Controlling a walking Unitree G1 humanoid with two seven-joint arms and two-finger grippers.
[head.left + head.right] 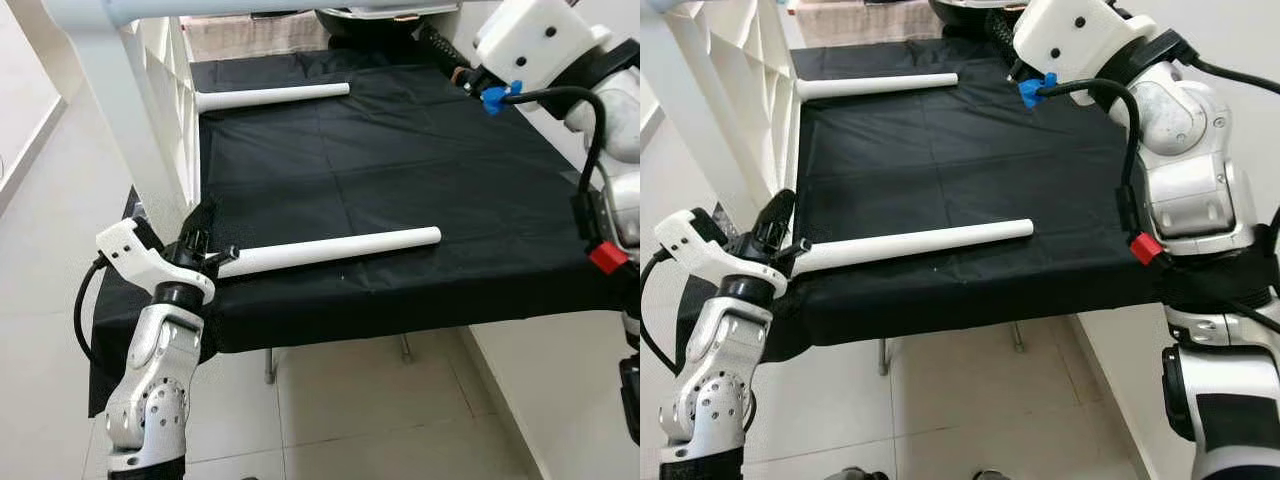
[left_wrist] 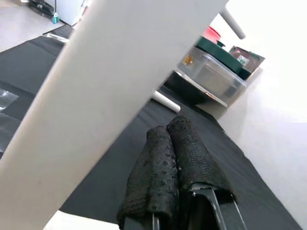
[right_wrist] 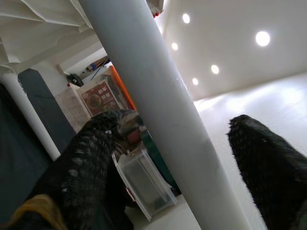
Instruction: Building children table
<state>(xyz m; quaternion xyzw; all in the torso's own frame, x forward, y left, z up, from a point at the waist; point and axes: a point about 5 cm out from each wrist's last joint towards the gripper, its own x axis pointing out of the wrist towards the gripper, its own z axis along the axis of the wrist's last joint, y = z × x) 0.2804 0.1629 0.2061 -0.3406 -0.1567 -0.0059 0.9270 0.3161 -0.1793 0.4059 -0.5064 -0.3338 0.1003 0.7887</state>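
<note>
A white children's table stands on its side on a black cloth (image 1: 400, 180). Its ribbed top (image 1: 160, 110) is upright at the left. Two white legs lie out over the cloth, a near leg (image 1: 330, 250) and a far leg (image 1: 270, 96). My left gripper (image 1: 203, 240) is shut with nothing in it, and its fingers (image 2: 172, 163) are beside the tabletop's edge by the base of the near leg. My right gripper (image 3: 172, 158) is raised at the back right. It is open, and an upper white leg (image 3: 148, 96) passes between its fingers.
The cloth-covered surface ends at a front edge (image 1: 380, 320) above the tiled floor (image 1: 380, 410). A clear storage bin with a green lid (image 2: 216, 72) stands beyond the cloth. A white wall (image 1: 1240, 40) runs along the right side.
</note>
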